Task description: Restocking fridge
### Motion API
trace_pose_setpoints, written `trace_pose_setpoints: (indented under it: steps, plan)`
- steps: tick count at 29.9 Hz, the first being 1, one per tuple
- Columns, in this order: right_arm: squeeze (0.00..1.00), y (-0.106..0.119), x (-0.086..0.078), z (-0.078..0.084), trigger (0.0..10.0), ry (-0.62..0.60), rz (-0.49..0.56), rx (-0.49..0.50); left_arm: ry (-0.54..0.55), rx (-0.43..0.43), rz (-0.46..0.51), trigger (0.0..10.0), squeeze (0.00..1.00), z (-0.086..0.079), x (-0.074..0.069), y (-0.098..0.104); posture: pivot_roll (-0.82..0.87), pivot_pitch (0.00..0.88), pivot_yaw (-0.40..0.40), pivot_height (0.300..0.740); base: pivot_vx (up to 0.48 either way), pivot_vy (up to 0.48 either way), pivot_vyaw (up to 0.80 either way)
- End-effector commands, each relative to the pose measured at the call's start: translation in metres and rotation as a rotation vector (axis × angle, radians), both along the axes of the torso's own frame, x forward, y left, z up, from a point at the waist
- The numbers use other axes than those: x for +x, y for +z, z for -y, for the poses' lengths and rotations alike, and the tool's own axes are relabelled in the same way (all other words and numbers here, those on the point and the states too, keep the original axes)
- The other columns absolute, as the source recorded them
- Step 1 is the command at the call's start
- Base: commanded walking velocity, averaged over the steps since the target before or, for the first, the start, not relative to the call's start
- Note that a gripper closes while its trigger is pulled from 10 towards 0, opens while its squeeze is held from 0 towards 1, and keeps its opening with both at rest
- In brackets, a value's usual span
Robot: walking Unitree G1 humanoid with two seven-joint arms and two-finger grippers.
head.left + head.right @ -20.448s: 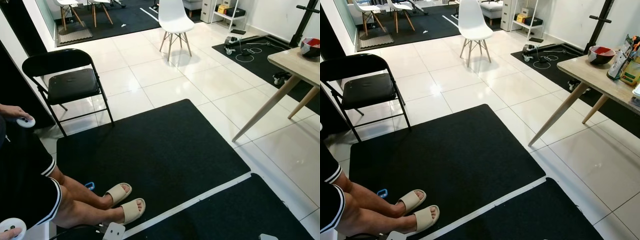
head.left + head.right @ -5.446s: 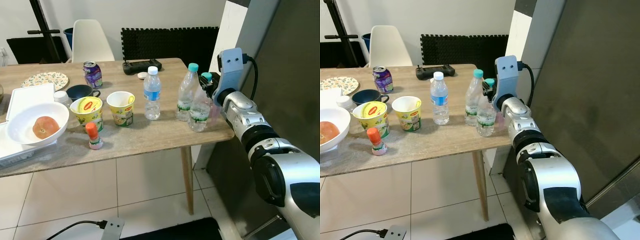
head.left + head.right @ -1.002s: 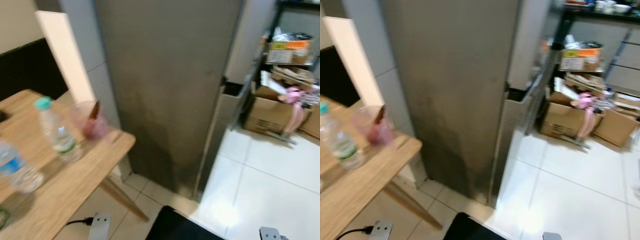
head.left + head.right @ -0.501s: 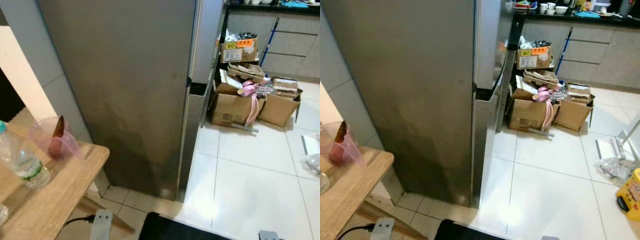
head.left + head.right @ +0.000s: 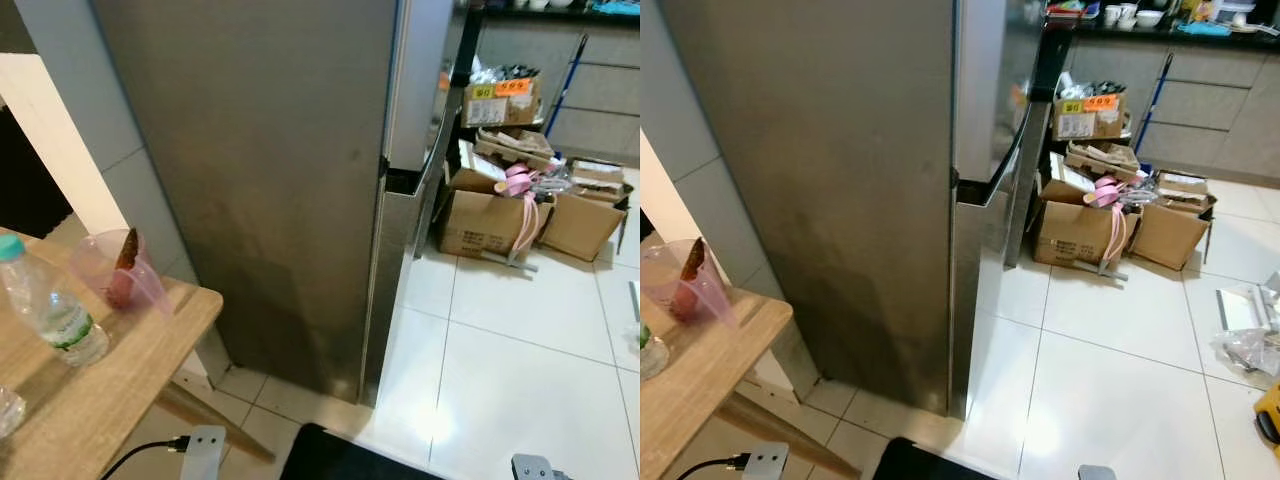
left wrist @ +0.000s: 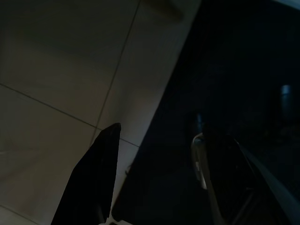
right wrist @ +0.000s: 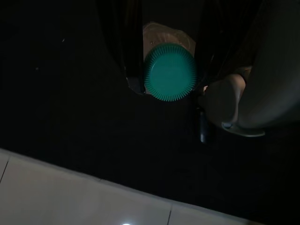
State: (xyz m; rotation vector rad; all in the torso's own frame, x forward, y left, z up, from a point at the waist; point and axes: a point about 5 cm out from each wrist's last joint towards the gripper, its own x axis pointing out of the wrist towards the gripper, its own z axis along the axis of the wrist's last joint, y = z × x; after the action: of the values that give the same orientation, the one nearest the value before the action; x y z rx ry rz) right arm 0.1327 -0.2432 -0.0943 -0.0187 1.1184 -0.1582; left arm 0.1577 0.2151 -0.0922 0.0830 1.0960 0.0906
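Teal-capped bottle point(image 7: 169, 70) clenched in right pincer point(image 7: 169, 51) | left pincer point(image 6: 157, 154) released, over dark mat point(image 6: 243, 70)

White tile floor point(image 5: 500, 370) (glossy), cardboard boxes point(image 5: 520, 215) by dark cabinets point(image 5: 1200, 120).

One fridge point(image 5: 270, 180), three water bottles point(image 5: 50, 305) point(image 7: 169, 72), one pink cup point(image 5: 112, 270), several cardboard boxes point(image 5: 480, 222)

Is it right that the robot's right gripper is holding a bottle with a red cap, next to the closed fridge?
Not quite. The cap is teal-green, not red; the right wrist view shows it between the right gripper's black fingers. The rest holds: the bottle is held, and the fridge doors are closed.
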Motion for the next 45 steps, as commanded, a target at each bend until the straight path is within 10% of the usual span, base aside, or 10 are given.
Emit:
trace_pose_setpoints:
  steps: [1,45]
  plan:
    - [0.00,0.0016,0.0036,0.0008,10.0,-0.003,0.016,0.000,0.009,-0.016,-0.011,10.0,0.00,0.0040,-0.0026,-0.0019,-0.03,0.000,0.018,0.740,0.000,-0.405,0.00]
    - [0.00,-0.0005,-0.0017,-0.0029,10.0,0.097,-0.004,0.032,-0.025,-0.022,-0.009,10.0,0.00,0.0078,0.0000,-0.0015,-0.04,0.000,0.018,0.740,0.000,-0.411,0.44]
